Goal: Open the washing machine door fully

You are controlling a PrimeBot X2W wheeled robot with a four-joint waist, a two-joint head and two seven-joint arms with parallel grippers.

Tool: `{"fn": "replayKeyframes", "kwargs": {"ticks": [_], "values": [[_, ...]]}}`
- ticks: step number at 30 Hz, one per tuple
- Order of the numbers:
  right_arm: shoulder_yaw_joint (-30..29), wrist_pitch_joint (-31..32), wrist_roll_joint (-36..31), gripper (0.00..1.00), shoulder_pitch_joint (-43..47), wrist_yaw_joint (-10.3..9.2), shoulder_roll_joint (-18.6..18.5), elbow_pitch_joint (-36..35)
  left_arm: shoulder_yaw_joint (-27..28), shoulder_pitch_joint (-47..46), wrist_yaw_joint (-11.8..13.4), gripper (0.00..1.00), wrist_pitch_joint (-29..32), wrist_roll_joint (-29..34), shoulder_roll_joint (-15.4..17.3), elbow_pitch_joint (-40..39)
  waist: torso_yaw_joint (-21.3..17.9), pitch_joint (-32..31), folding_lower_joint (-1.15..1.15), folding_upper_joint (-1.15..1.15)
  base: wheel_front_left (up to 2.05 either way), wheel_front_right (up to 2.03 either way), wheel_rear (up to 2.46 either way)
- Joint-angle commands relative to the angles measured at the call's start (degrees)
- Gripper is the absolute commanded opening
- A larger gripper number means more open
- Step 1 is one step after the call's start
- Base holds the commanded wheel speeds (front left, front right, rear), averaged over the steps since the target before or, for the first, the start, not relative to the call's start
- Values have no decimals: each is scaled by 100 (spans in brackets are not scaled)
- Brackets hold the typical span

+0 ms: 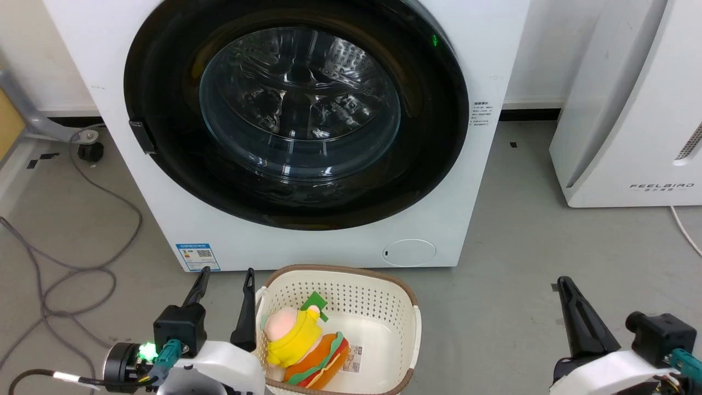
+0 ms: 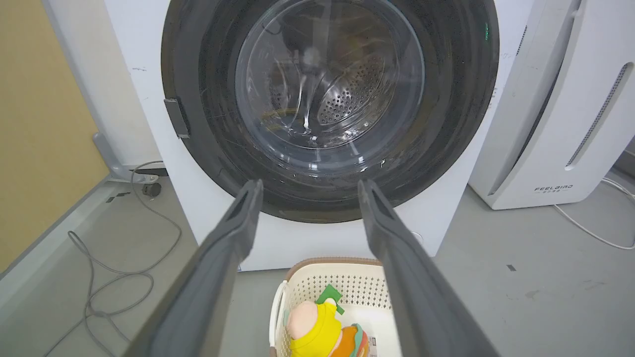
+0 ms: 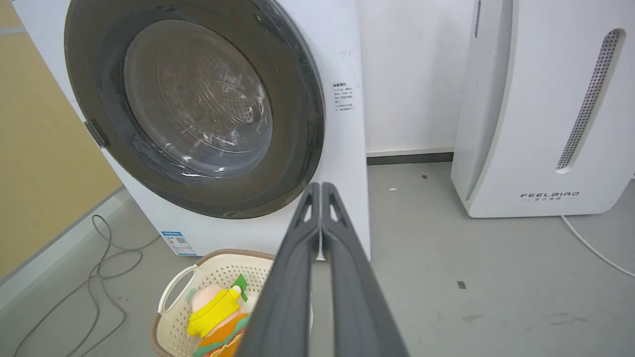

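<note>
"Well, is the door (image 1: 164, 181) open yet?"
"No, it's shut, up ahead of the left gripper (image 1: 228, 270), which is spread wide and not touching it. The right gripper (image 3: 321, 186) is pinched together (holding nothing). I think reaching comes first: catch the door's edge, then pull."

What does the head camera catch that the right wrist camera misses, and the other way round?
Head view: the left end effector, open, and a small round white flap below the washing machine door. Right wrist view: a long vent slot. Both: that door closed, the basket holding a plush toy, the white appliance.
</note>
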Motion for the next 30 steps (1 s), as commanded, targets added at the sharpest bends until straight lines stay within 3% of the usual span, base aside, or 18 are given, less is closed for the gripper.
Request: {"fn": "replayKeyframes", "kwargs": {"ticks": [1,11,30], "values": [[-37,-81,231,0,54,-2,9,65,-21,13,-8,100,-63,-44,5,27,0,-4,0,0,0,0,0],[-213,-271,1946,0,-588,-2,12,648,-41,4,18,100,-207,-132,6,7,-34,75,0,0,0,0,0],[-781,-258,3393,0,-2488,-3,-350,2082,-12,-83,-9,100,-422,-226,15,-78,12,315,0,0,0,0,0]]}}
